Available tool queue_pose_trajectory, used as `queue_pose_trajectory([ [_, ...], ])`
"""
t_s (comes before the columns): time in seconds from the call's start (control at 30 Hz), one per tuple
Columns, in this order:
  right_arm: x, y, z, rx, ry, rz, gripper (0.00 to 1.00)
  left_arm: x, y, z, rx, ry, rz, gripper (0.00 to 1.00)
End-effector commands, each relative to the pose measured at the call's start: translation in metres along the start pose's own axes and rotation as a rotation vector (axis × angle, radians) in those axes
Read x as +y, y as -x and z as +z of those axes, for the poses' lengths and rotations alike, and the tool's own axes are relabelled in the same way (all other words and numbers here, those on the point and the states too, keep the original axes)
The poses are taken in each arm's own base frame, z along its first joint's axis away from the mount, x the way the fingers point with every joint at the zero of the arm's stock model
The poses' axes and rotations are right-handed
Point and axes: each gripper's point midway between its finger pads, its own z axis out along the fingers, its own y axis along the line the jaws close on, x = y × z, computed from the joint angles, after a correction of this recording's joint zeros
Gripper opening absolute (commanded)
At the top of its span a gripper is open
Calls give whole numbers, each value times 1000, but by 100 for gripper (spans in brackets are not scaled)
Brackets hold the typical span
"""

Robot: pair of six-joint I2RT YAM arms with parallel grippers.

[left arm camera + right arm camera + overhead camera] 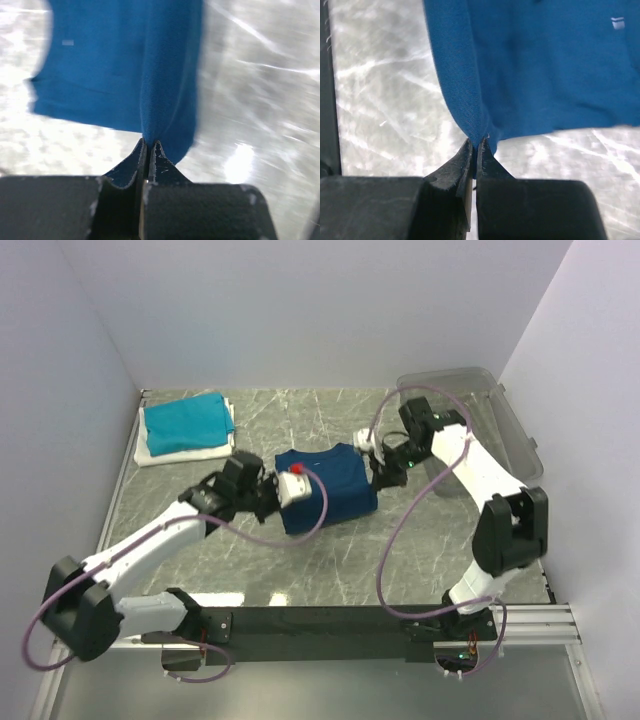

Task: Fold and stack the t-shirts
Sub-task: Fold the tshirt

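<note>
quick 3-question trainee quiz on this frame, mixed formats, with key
1. True or false: the left pincer and right pincer are each shut on the navy shirt.
2. The teal shirt lies on: A the white shirt; B the navy shirt; C a chair.
3. Fill in: the clear bin sits at the far ___ corner of the top view.
Key: 1 true; 2 A; 3 right.

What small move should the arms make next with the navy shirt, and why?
Probably lower both grippers together a little, jaws shut. The left gripper and right gripper each pinch an edge of the navy t-shirt, which hangs from both grippers. The teal t-shirt waits at far left, and an even lowering would likely lay the navy one down folded.
</note>
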Motion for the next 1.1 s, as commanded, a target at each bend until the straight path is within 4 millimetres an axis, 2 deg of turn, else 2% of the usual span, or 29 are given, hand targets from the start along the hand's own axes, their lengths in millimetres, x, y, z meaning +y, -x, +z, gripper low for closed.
queue_pose_trajectory([
  [0.0, -49, 25, -7, -57, -96, 100, 0, 45, 20, 3, -62, 53, 59, 1],
  [0.03, -59, 29, -6, -62, -110, 116, 0, 57, 17, 14, -53, 66, 50, 1],
  [0.07, -75, 26, 0, -61, -120, 143, 0, 76, 21, 13, -63, 101, 41, 1],
  [0.1, -89, 38, -6, -81, -154, 172, 0, 87, 22, 16, -66, 120, 32, 1],
  [0.17, -115, 46, -4, -102, -198, 223, 0, 117, 26, 24, -76, 181, 13, 1],
  [0.2, -123, 49, -4, -113, -211, 235, 0, 125, 20, 34, -58, 185, -1, 1],
  [0.23, -133, 52, -3, -124, -234, 235, 0, 139, 30, 34, -73, 213, 8, 1],
  [0.27, -145, 51, -2, -128, -258, 277, 0, 150, 29, 35, -61, 237, 10, 1],
  [0.3, -152, 51, -1, -131, -278, 290, 0, 156, 22, 44, -39, 237, 1, 0],
  [0.33, -162, 53, -1, -140, -303, 291, 0, 168, 28, 44, -51, 264, 7, 0],
  [0.43, -186, 48, 4, -145, -368, 346, 0, 191, 15, 49, -22, 321, -24, 0],
  [0.53, -205, 34, 19, -136, -397, 416, 0, 205, 3, 58, -3, 338, -59, 1],
  [0.73, -228, 25, 32, -142, -451, 497, 0, 218, -18, 74, 36, 372, -109, 1],
  [0.9, -236, 14, 42, -115, -472, 537, 0, 222, -28, 87, 49, 372, -137, 1],
  [1.07, -240, 3, 42, -92, -512, 563, 0, 232, -27, 94, 40, 401, -165, 1],
])
